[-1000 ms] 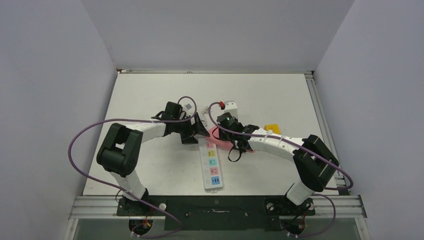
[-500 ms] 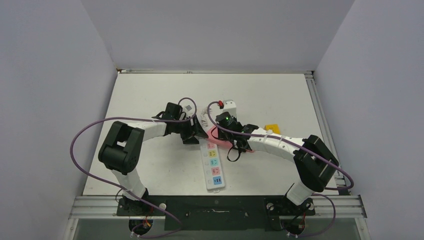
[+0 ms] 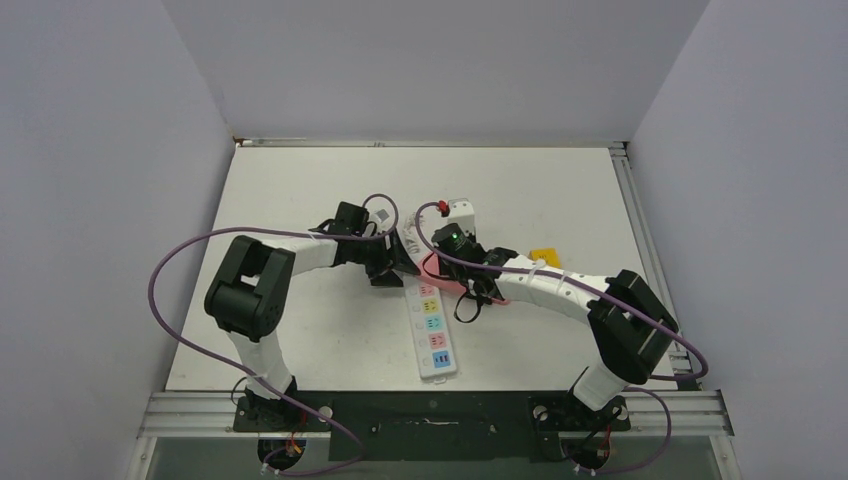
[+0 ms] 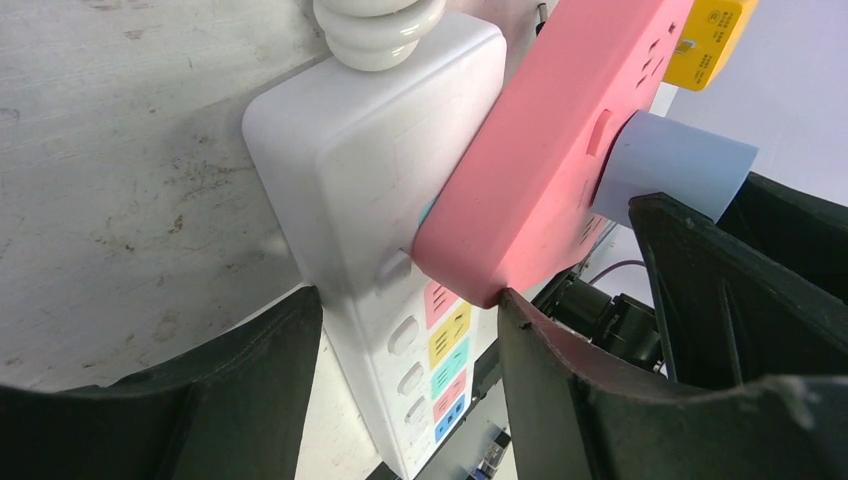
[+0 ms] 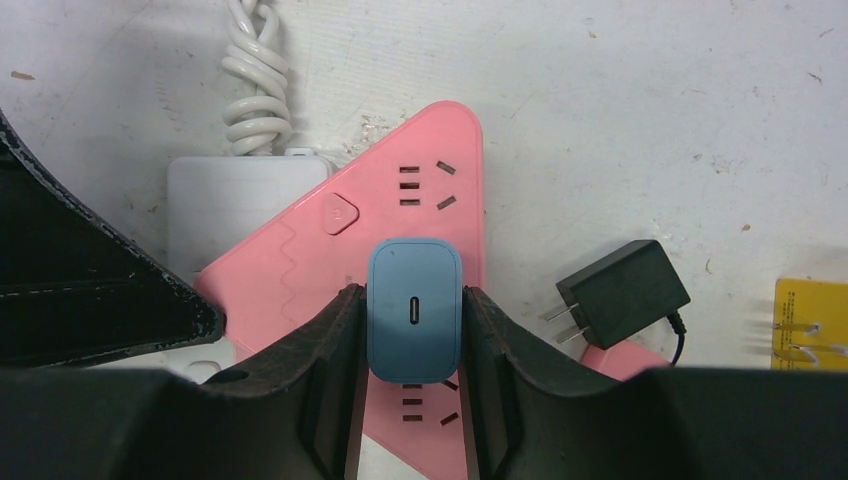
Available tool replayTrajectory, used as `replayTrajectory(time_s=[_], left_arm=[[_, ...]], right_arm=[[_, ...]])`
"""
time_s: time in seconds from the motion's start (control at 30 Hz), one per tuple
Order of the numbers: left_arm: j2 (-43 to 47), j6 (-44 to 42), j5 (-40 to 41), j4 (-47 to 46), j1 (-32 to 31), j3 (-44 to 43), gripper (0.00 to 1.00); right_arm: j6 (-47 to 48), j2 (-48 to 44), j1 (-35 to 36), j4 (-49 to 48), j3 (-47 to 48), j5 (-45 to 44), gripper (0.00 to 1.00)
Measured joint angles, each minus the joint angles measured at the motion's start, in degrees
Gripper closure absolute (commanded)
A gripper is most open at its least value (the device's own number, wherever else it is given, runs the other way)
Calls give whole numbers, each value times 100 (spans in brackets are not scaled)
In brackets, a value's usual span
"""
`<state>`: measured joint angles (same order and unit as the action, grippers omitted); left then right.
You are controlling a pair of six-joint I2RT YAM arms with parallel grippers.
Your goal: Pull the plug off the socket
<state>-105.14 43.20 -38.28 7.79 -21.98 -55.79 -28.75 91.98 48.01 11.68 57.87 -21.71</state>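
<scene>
The white power strip (image 3: pixel 432 330) with coloured outlets lies lengthwise; it also shows in the left wrist view (image 4: pixel 370 180) and the right wrist view (image 5: pixel 235 190). A pink power strip (image 3: pixel 437 272) lies tilted across its far end (image 4: pixel 560 130) (image 5: pixel 420 180). A blue plug (image 5: pixel 414 310) (image 4: pixel 675 165) sits in the pink strip. My right gripper (image 5: pixel 413 330) (image 3: pixel 465 275) is shut on the blue plug. My left gripper (image 4: pixel 405 330) (image 3: pixel 395 262) grips the white strip's far end, one finger against its side, the other at the pink strip's corner.
A black adapter (image 5: pixel 620 290) with bare prongs lies right of the pink strip. A yellow adapter (image 3: pixel 543 256) (image 5: pixel 810 320) lies further right. The white strip's coiled cord (image 5: pixel 255 90) runs away from it.
The white power strip has turned: its near end has swung to the right. My left arm has shifted slightly right with it. My right gripper stays on the blue plug.
</scene>
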Motion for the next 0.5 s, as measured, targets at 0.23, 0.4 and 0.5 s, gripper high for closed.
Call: replayTrajectory(time_s=[0.23, 0.4, 0.5], left_arm=[[-90, -9, -72, 35, -17, -87, 50], [-142, -9, -81, 28, -57, -151, 51], [-153, -11, -83, 31, -61, -164, 51]], right_arm=[[-26, -109, -203, 24, -59, 334, 95], [-46, -249, -402, -44, -190, 691, 95], [-46, -262, -420, -52, -208, 730, 95]])
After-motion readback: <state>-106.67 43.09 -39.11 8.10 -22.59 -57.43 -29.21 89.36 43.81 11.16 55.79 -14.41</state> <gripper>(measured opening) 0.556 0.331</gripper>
